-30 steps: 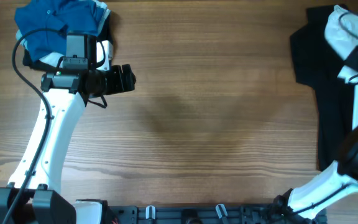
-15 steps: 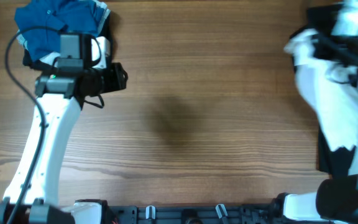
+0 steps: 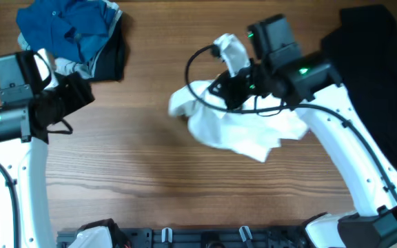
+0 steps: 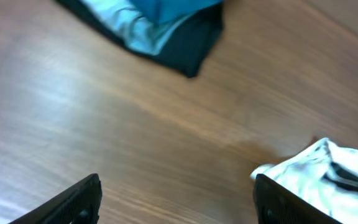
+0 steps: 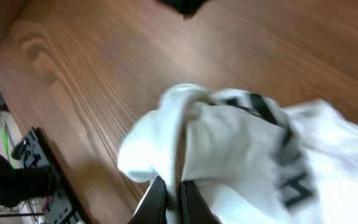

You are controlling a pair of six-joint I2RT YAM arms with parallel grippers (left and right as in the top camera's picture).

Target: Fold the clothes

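The white T-shirt (image 3: 236, 131) with black print lies crumpled at the table's centre, one part lifted. My right gripper (image 3: 220, 89) is shut on a fold of it; the right wrist view shows the gripper (image 5: 170, 200) pinching white cloth (image 5: 241, 149). My left gripper (image 3: 81, 96) stands open over bare wood at the left, below the blue collared shirt (image 3: 64, 27). Nothing lies between its fingers (image 4: 73, 200) in the left wrist view, where the T-shirt (image 4: 319, 171) shows at the right edge. A black garment (image 3: 371, 62) lies at the far right.
The blue shirt sits on a pile with black and pale cloth (image 3: 105, 58) at the back left corner, also seen as the pile (image 4: 166, 28) in the left wrist view. A black rail (image 3: 205, 238) runs along the table's front edge.
My right arm has swung from the far right edge to the centre, dragging the white T-shirt with it. My left arm has drawn back to the left, still near the blue pile.
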